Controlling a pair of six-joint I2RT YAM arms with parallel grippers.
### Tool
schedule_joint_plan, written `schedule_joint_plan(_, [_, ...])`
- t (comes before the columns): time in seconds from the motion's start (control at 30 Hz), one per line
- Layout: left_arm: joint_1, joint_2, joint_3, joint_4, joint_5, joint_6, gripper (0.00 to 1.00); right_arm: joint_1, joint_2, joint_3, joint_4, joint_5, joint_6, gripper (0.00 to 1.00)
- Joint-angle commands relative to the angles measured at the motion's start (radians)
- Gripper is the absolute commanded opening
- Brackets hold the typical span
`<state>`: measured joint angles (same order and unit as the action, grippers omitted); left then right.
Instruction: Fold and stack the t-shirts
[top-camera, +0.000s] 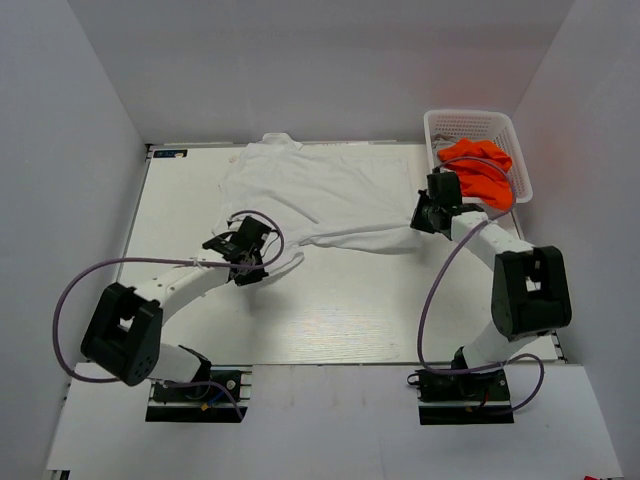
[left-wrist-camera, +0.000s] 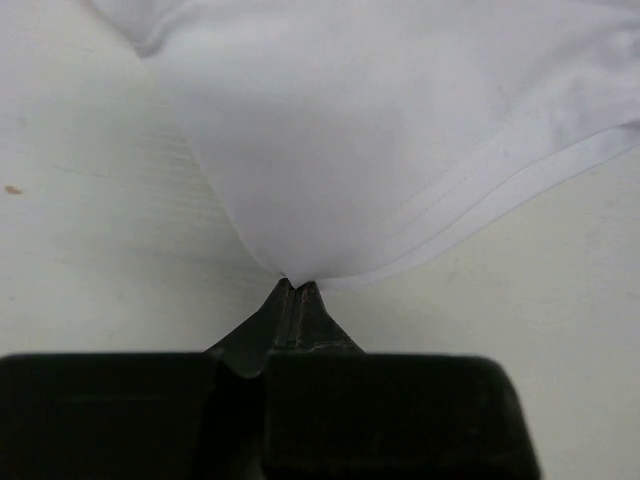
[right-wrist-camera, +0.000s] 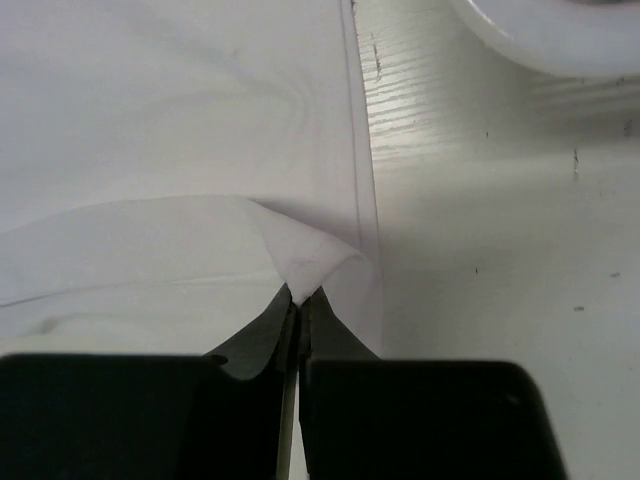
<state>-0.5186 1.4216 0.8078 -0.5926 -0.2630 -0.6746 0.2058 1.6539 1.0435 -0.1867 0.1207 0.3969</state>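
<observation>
Two t-shirts are seen, one white and one orange. One white t-shirt (top-camera: 320, 195) is spread over the far half of the table (top-camera: 340, 310), with its collar toward the left and its hem toward the right. One orange t-shirt (top-camera: 480, 168) is bunched inside the single white lattice basket (top-camera: 470, 120) at the far right corner, part of it draped over the near rim. Two grippers are in view, and both are closed on the white t-shirt. The left gripper (left-wrist-camera: 297, 287) is shut tight on the near left corner of the cloth, where the stitched sleeve hem comes to a point; the fabric is drawn up from the table into a taut cone above the fingertips. The right gripper (right-wrist-camera: 300, 297) is pinched on a small turned-over corner of cloth at the shirt's right edge, just beside the bare tabletop. Between the two grippers the shirt's near side lies in uneven folds. The orange t-shirt is touched by neither gripper.
</observation>
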Motion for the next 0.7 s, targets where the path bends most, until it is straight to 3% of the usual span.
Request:
schedule_joint_plan(0.0, [0.002, -0.114, 0.042, -0.076, -0.068, -0.063, 0.00, 0.014, -0.126, -0.042, -0.023, 0.028, -0.036, 0.00])
schedule_joint_plan(0.13, [0.011, -0.164, 0.051, -0.220, -0.105, -0.170, 0.00, 0.018, -0.213, -0.118, -0.036, 0.013, 0.012, 0.00])
schedule_joint_plan(0.23, [0.023, -0.217, 0.051, -0.292, -0.119, -0.250, 0.00, 0.024, -0.311, -0.285, 0.007, -0.013, 0.054, 0.01])
schedule_joint_plan(0.37, [0.023, -0.288, 0.033, -0.458, -0.134, -0.371, 0.00, 0.023, -0.439, -0.434, -0.045, 0.028, 0.106, 0.23])
schedule_joint_plan(0.4, [0.023, -0.299, 0.024, -0.487, -0.134, -0.397, 0.00, 0.020, -0.456, -0.454, -0.063, 0.037, 0.138, 0.38])
schedule_joint_plan(0.43, [0.023, -0.308, 0.024, -0.506, -0.134, -0.410, 0.08, 0.015, -0.485, -0.494, -0.100, 0.040, 0.143, 0.58])
schedule_joint_plan(0.47, [0.023, -0.308, 0.024, -0.536, -0.119, -0.410, 0.25, 0.017, -0.508, -0.497, -0.115, 0.062, 0.149, 0.73])
schedule_joint_plan(0.5, [0.023, -0.317, 0.024, -0.545, -0.108, -0.410, 0.75, 0.018, -0.517, -0.491, -0.129, 0.074, 0.151, 0.75])
schedule_joint_plan(0.53, [0.011, -0.317, 0.034, -0.546, -0.099, -0.410, 1.00, 0.017, -0.542, -0.475, -0.147, 0.077, 0.139, 0.79])
schedule_joint_plan(0.57, [0.011, -0.317, 0.034, -0.546, -0.081, -0.395, 1.00, 0.017, -0.542, -0.464, -0.154, 0.076, 0.122, 0.90])
schedule_joint_plan(0.67, [0.011, -0.305, 0.059, -0.536, -0.081, -0.352, 1.00, 0.023, -0.539, -0.378, -0.146, 0.013, 0.093, 0.90])
